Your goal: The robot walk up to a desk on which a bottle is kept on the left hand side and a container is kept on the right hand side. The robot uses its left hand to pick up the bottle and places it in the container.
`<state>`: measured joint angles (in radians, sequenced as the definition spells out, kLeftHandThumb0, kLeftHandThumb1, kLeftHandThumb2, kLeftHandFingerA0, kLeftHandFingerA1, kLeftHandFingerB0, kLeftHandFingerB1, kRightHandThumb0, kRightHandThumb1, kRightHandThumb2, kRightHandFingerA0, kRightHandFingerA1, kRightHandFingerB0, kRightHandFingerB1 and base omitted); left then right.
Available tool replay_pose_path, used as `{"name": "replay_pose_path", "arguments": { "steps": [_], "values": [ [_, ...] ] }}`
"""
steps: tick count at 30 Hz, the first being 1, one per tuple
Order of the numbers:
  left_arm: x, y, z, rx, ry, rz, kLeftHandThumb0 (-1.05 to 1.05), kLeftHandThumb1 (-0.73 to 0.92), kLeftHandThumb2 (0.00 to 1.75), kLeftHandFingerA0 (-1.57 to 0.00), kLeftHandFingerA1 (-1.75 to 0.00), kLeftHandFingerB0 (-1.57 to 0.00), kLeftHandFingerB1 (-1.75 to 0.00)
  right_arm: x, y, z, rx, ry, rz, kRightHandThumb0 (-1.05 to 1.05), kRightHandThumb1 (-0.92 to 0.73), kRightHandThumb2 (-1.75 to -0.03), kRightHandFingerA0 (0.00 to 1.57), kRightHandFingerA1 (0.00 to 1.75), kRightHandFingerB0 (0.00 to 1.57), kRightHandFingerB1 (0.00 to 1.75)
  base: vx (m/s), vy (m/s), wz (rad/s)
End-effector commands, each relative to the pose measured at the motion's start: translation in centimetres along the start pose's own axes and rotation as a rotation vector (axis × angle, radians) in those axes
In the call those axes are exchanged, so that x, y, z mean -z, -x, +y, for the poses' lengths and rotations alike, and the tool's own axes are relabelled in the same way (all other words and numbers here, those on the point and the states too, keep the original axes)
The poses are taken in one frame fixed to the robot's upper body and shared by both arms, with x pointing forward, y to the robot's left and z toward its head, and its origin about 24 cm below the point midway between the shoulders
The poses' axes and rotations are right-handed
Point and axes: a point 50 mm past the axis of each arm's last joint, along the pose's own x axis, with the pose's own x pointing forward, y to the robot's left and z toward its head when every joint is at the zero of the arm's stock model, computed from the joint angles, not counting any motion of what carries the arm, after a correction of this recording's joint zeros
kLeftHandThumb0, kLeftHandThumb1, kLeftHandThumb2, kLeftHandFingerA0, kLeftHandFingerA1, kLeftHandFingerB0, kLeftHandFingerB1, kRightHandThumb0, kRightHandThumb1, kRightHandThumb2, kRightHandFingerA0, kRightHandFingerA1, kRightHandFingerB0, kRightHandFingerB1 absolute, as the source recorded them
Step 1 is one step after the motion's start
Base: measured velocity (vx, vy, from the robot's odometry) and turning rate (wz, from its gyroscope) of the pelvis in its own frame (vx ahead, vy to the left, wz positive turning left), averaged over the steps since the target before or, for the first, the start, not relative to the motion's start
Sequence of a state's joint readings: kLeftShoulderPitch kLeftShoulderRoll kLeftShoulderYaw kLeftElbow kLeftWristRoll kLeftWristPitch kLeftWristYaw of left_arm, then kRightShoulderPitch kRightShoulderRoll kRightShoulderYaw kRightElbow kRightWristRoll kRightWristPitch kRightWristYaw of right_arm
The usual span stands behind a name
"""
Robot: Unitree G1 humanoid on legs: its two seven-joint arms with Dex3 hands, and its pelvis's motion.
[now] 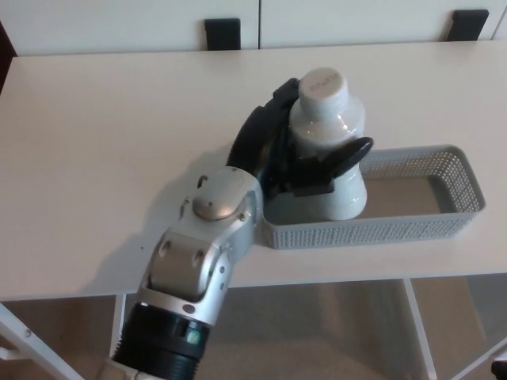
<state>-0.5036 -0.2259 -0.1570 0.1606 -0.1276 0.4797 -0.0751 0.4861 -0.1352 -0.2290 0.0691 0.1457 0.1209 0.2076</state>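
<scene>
Centre frame, the left hand (297, 154) is clasped round the white bottle (326, 142), black fingers (342, 157) wrapped across its front. The bottle stands upright inside the left end of the grey mesh container (412, 229) (its base seemingly on the floor, though the hand hides part). Rightward the container lies open; its near wall runs close to the desk (103, 134) front edge.

Pale cream desk (95, 142) spans room, white legs (420, 324) below. Two black cabinet handles (223, 33) at far edge, well apart. White cabinet fronts (127, 20) behind. Beige floor (333, 332) underneath.
</scene>
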Motion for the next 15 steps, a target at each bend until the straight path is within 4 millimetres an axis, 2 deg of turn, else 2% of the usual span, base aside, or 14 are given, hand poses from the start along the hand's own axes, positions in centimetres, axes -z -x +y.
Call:
{"name": "replay_pose_path", "arguments": {
  "steps": [1,5,6,8,9,15],
  "values": [
    [-1.1,-0.2,0.9,0.067,-0.016,0.008,-0.90,0.54,0.90,0.00,0.00,0.00,0.00,-0.1,-0.2,-0.6,-0.002,0.013,0.016,-0.36,-0.58,-0.56,0.49,0.54,0.50,0.49,0.00,0.000,0.00],
    [-2.2,0.0,1.4,0.055,-0.063,-0.027,-0.90,0.55,0.92,0.00,-0.03,0.00,0.00,-0.1,-0.3,-0.7,-0.002,0.015,0.025,-0.34,-0.58,-0.57,0.49,0.53,0.47,0.48,0.00,0.000,0.00],
    [-2.8,0.0,1.5,0.057,-0.068,-0.044,-0.89,0.55,0.93,-0.04,-0.11,0.00,0.00,-0.2,-0.3,-0.7,0.002,0.015,0.024,-0.33,-0.58,-0.57,0.50,0.52,0.47,0.46,0.00,0.000,0.00],
    [-3.5,0.0,1.5,0.059,-0.073,-0.062,-0.89,0.55,0.93,-0.04,-0.11,0.00,0.00,-0.4,-0.4,-0.7,0.006,0.016,0.023,-0.33,-0.58,-0.57,0.50,0.52,0.47,0.46,0.00,0.000,0.00],
    [-4.0,0.0,1.5,0.062,-0.069,-0.076,-0.88,0.53,0.91,0.00,0.00,0.00,0.00,-0.4,-0.4,-0.7,0.007,0.021,0.022,-0.33,-0.58,-0.57,0.49,0.52,0.47,0.46,0.00,0.000,0.00],
    [-8.0,0.8,1.0,0.104,-0.165,-0.210,-0.88,0.51,0.91,0.00,0.00,0.00,0.00,-0.8,-0.6,-0.9,0.000,0.023,0.012,-0.32,-0.60,-0.57,0.47,0.51,0.48,0.47,0.00,0.000,0.00]
  ]
}}
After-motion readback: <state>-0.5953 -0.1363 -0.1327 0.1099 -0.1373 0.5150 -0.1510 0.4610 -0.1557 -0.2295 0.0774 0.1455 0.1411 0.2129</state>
